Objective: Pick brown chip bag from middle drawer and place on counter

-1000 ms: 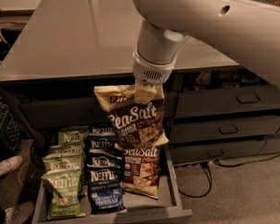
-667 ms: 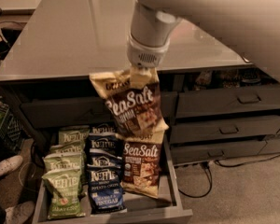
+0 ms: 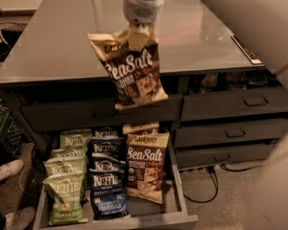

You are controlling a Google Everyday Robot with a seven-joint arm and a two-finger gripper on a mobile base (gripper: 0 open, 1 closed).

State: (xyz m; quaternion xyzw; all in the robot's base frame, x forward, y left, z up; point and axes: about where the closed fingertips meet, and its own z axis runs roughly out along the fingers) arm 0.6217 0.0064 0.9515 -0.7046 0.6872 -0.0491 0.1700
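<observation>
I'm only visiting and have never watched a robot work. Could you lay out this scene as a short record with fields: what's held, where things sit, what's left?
gripper: top centre, over the counter's front edge, shut on the top of the brown chip bag
brown chip bag: hanging in the air, clear of the drawer
drawer: open at the bottom, holding green bags, blue bags and two more brown bags
counter: grey, glossy
left to do: set the held bag on the counter
</observation>
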